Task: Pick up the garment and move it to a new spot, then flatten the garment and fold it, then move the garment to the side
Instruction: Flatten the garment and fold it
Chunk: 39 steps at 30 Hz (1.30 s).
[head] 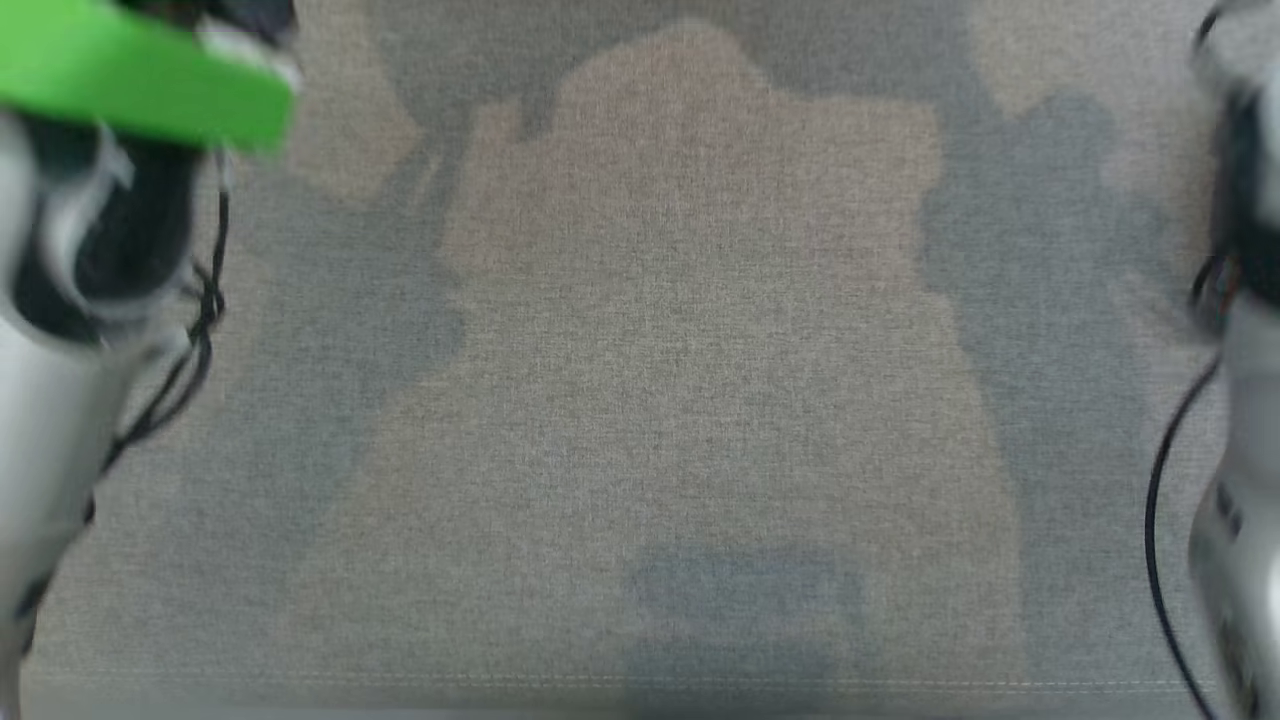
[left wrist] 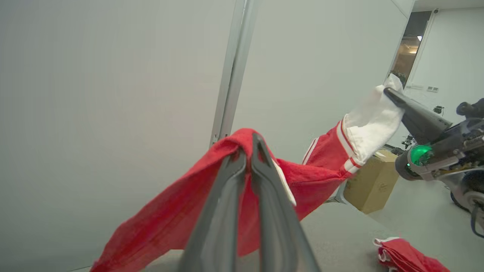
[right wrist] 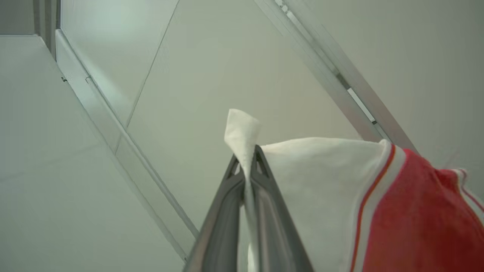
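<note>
L gripper [left wrist: 249,149] pinched the shirt's [left wrist: 177,215] red body; R gripper [left wrist: 389,93], at 2 o'clock, pinched the white sleeve [left wrist: 372,121]. Long axis ran btwn them.

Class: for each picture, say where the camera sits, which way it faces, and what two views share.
Head: on the head, facing down at the grey table; pale forearms at both sides.
Left wrist: along the shut left pincer gripping the garment, toward a wall.
Right wrist: along the shut right pincer, at wall panels.
Shared: both wrist views show the garment.
</note>
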Tool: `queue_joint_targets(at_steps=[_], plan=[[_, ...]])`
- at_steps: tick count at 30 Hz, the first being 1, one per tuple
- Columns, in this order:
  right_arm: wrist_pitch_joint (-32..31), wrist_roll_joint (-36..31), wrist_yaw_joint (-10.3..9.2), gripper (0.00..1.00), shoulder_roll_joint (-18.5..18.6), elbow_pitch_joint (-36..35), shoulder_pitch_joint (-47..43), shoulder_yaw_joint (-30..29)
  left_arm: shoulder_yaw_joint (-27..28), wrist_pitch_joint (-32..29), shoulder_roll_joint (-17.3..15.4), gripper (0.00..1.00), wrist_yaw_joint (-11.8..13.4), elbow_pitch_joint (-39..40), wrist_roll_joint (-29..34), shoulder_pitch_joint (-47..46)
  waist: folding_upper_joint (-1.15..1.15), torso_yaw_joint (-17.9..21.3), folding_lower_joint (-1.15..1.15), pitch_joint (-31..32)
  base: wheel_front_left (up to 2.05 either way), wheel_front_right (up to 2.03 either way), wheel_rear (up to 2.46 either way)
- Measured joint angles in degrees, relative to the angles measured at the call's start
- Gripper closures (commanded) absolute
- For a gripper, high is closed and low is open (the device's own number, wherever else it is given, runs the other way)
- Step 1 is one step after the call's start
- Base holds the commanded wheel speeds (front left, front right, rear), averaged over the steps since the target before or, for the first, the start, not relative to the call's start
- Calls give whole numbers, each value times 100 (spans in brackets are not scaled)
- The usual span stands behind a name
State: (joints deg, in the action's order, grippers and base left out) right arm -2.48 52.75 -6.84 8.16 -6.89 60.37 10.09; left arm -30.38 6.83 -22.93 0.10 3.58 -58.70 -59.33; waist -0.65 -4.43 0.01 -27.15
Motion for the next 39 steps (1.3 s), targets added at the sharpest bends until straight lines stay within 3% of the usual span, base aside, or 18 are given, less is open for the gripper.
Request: queue_joint_targets(at_steps=[2,6,10,21,25,30,39], plan=[[47,80,176,100,41,-63,-859,77,-131,302,-133,100,-118,-126,224,557,0,0,0,-152,0,0,0],[192,263,283,100,-26,242,-2938,214,-331,789,-311,100,-166,-856,291,2089,0,43,1,-357,0,0,0],[456,455,439,100,-148,454,-4070,200,-382,837,-378,100,-208,-1467,326,2972,0,132,0,-345,0,0,0],[723,569,1047,100,35,583,-4878,312,112,799,-267,100,-421,-1739,259,3497,0,344,-1,204,0,0,0],[613,567,1045,100,323,343,-5327,318,263,784,-127,100,-471,-1670,385,3615,0,369,-1,428,0,0,0],[352,584,1067,100,416,170,-5885,594,457,784,-136,100,-471,-1600,636,4012,0,357,-1,645,0,0,0],[277,464,1079,100,731,203,-6501,563,328,784,35,100,-539,-1615,767,4749,0,339,-1,870,0,0,0]])
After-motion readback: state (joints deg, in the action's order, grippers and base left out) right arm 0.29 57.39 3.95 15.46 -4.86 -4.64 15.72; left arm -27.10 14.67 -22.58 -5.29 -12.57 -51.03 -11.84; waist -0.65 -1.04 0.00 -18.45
